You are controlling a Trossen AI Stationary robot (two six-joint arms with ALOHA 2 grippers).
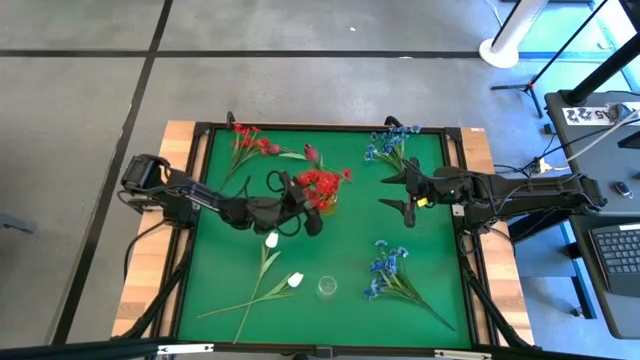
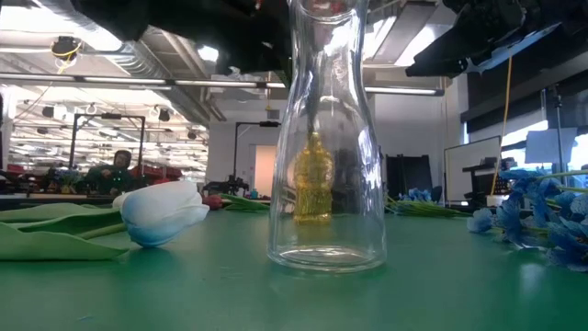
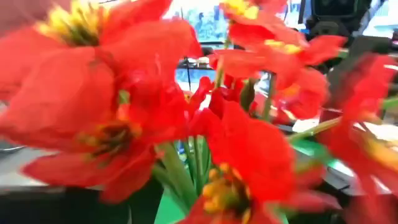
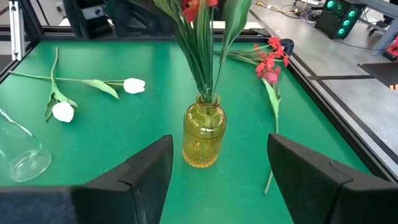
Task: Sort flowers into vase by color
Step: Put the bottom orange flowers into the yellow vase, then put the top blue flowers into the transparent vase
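A red flower spray (image 1: pixel 322 185) stands with its stems in a small amber vase (image 4: pixel 203 140) at the table's middle. My left gripper (image 1: pixel 300 204) is open just left of that vase, and red blossoms (image 3: pixel 186 112) fill its wrist view. My right gripper (image 4: pixel 219 142) is open, a short way right of the vase and level with it. Lying flat on the mat are two white tulips (image 1: pixel 271 240) (image 1: pixel 294 281), two blue sprays (image 1: pixel 392 143) (image 1: pixel 385 268), another red spray (image 1: pixel 245 140) and a dark pink bud (image 1: pixel 311 153).
A clear glass vase (image 1: pixel 327 288) stands upright near the near edge, between the tulips and the near blue spray. The green mat (image 1: pixel 430 240) has a raised black frame around it. Bare mat lies between the right gripper and the near blue spray.
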